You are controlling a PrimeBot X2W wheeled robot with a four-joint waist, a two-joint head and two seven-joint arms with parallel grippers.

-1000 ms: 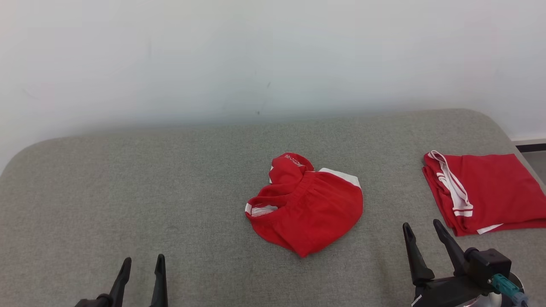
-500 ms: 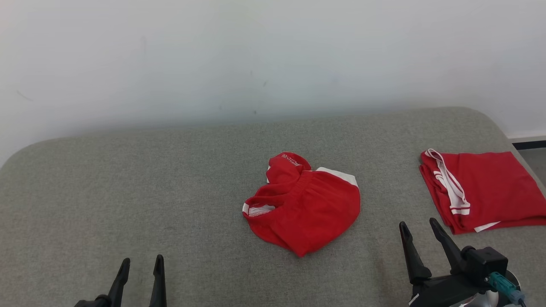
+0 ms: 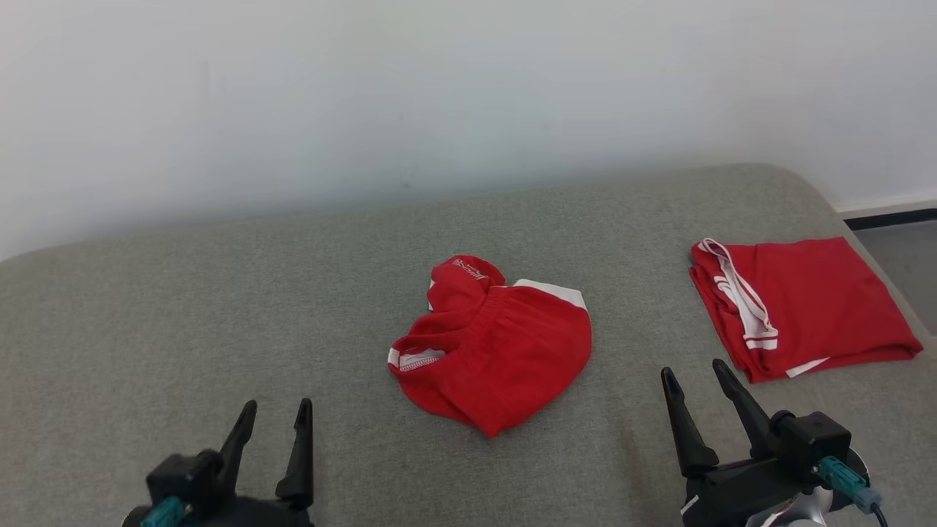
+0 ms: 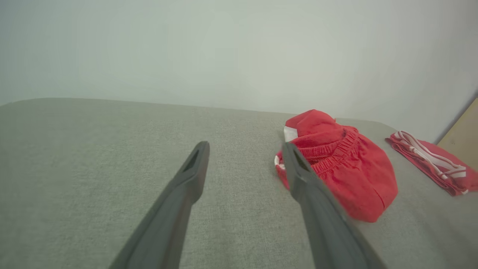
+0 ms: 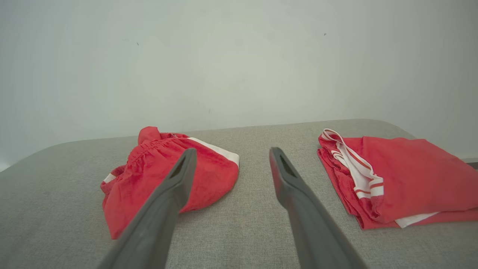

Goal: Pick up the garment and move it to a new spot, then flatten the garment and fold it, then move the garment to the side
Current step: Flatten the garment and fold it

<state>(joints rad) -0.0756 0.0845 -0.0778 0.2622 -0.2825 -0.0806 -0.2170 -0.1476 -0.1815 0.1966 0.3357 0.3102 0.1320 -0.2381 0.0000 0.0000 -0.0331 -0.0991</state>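
A crumpled red garment (image 3: 494, 351) with white trim lies in a heap at the middle of the grey padded surface (image 3: 219, 307); it also shows right of centre in the left wrist view (image 4: 343, 168) and at the left in the right wrist view (image 5: 160, 175). My left gripper (image 3: 279, 410) hovers open at the near left, well short of the garment, nothing between its fingers. My right gripper (image 3: 693, 369) stands open at the near right, between the heap and a folded red garment (image 3: 801, 304), holding nothing.
The folded red garment with white stripes (image 5: 392, 175) lies flat near the surface's right edge. A pale wall (image 3: 439, 95) rises behind the surface. Floor (image 3: 904, 252) shows past the right edge. Bare grey padding spreads across the left half.
The head view has shifted, so everything sits further left and slightly higher. My left gripper has moved into fuller view. Both garments lie as before.
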